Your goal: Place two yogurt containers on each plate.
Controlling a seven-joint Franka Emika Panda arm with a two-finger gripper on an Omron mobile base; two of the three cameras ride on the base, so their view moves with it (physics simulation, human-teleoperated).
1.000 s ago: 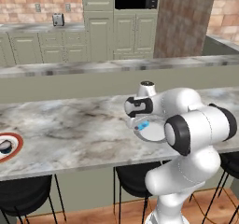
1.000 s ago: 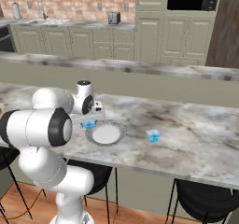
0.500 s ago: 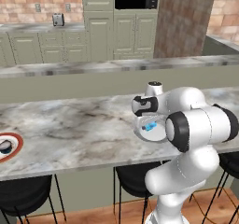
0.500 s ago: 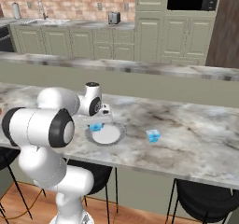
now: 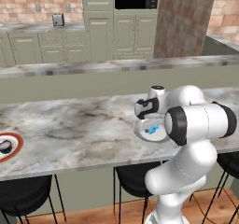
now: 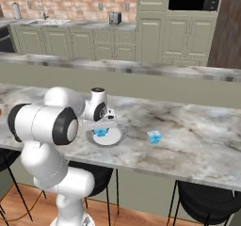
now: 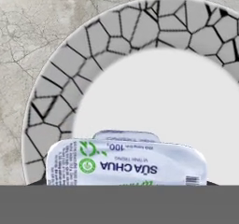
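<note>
The claw (image 6: 100, 130) is pinched on a yogurt container (image 7: 126, 162) and hangs just above the grey-rimmed plate (image 6: 118, 136), which sits near the front edge of the bench (image 6: 188, 140). In the hand view the container's printed lid lies over the near part of the plate's pale centre, close to its cracked-pattern rim. Whether the cup's base already touches the plate cannot be told.

A second yogurt container (image 6: 154, 137) stands on the bench to the right of this plate, apart from it. The red-rimmed plate (image 5: 14, 150) lies far to the left, with a dark item on it too small to identify.

Risks, as judged:
- Release from height could let the cup tip or bounce onto the rim, since it sits toward the plate's edge rather than the middle.
- An off-centre placement may leave little room for the second cup on the same plate.
- The plate lies near the bench edge; a sideways push on withdrawal could slide it outward.
</note>
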